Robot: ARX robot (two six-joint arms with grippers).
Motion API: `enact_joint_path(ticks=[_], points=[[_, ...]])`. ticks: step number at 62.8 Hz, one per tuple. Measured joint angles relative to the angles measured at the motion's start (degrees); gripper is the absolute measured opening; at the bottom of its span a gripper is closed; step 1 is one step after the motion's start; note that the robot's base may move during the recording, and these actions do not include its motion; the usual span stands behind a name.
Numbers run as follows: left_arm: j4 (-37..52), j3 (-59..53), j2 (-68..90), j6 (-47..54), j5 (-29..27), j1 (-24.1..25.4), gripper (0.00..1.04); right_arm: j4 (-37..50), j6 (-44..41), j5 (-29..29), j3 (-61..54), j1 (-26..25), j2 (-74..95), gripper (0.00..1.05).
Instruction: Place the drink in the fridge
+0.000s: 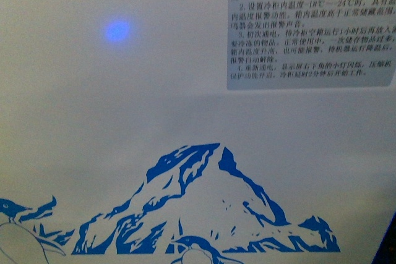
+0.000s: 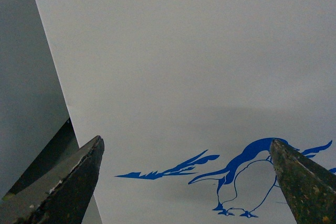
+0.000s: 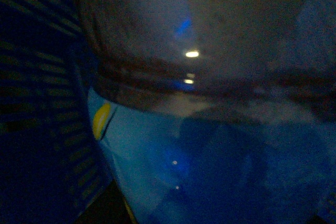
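Here, left hand [image 2: 185, 141] faces the fridge [image 2: 184, 51] front, jaws wide apart, empty

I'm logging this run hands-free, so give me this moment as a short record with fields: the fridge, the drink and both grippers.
fridge: white front panel fills the front view, very close
markings: blue mountain picture, Chinese-text sticker, blue light spot
left gripper: open, empty, facing the panel near a penguin drawing
drink: blue label with a yellow patch, filling the dim right wrist view
right gripper: fingers not made out, state unclear
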Motion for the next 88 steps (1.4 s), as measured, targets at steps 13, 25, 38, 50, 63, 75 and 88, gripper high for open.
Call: enact_joint_path(ticks=[13, 25, 38, 50, 63, 75, 88], points=[[0.0, 0.0, 0.0, 0.0, 0.0, 0.0, 0.97, 0.3, -7.1, -4.8, -14.7, -2.8, -25.9, 0.36], [0.0, 0.0, 0.0, 0.0, 0.0, 0.0, 0.97, -2.5, -9.5, -10.2, -21.4, -3.8, -48.8, 0.36], [0.0, 0.0, 0.0, 0.0, 0.0, 0.0, 0.97, -6.9, -11.1, -15.3, -23.5, -0.5, -73.7, 0.36], [0.0, 0.0, 0.0, 0.0, 0.0, 0.0, 0.97, -12.5, -13.0, -13.7, -27.4, 3.7, -93.2, 0.36], [0.0, 0.0, 0.0, 0.0, 0.0, 0.0, 0.97, -17.0, -12.6, -10.6, -28.9, 3.3, -106.7, 0.36], [0.0, 0.0, 0.0, 0.0, 0.0, 0.0, 0.97, -19.8, -10.8, -10.3, -29.1, 1.1, -113.5, 0.36], [0.0, 0.0, 0.0, 0.0, 0.0, 0.0, 0.97, -16.7, -8.2, -10.3, -31.1, 1.8, -116.1, 0.36]])
